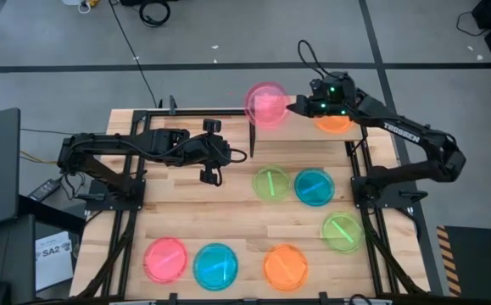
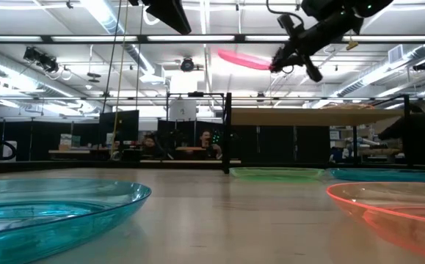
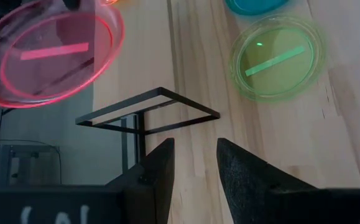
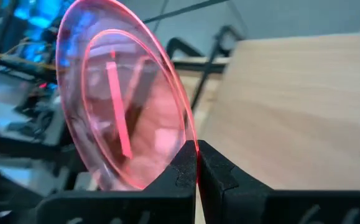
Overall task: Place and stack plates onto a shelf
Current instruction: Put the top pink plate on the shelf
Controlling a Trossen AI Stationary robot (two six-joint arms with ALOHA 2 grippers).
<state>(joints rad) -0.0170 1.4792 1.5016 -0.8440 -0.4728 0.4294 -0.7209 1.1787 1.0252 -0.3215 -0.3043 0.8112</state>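
Currently your right tool is pinching the pink plate by its rim, high above the shelf's far edge near the orange plate; you're risking it pivoting free. Your left tool is waiting open over the tabletop.

One pink plate hangs tilted in air, an orange plate on the shelf
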